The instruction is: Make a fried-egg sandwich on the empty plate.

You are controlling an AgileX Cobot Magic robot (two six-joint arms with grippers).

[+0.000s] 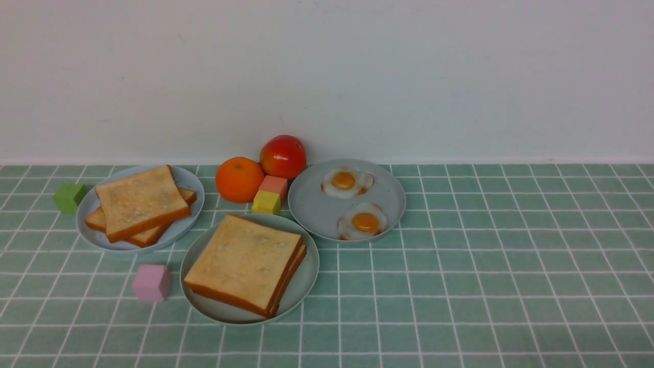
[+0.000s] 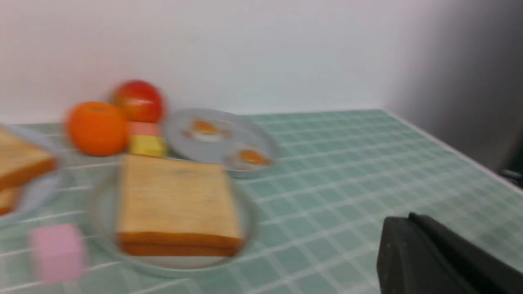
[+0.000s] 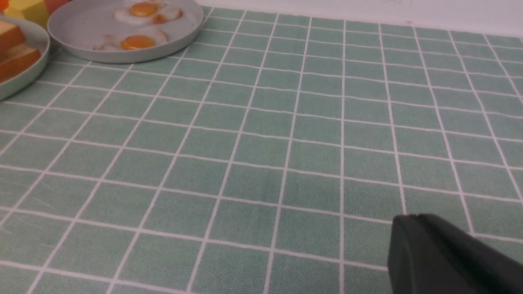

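Left pincer (image 2: 441, 257) and right pincer (image 3: 445, 253), each showing only as a dark tip at the edge of its wrist view, are closed and empty, well above the green tiled surface (image 1: 485, 266) and clear of the food. Two square golden toast slices (image 1: 245, 263) lie stacked, slightly offset, on the round pale mint-green plate (image 1: 309, 271), just beside the round grey plate (image 1: 311, 204) bearing two white fried eggs (image 1: 347, 182). Judged risks: no egg shows between the slices, so the filling may be missing, and a low sweep of the left pincer could push the loose top slice off.
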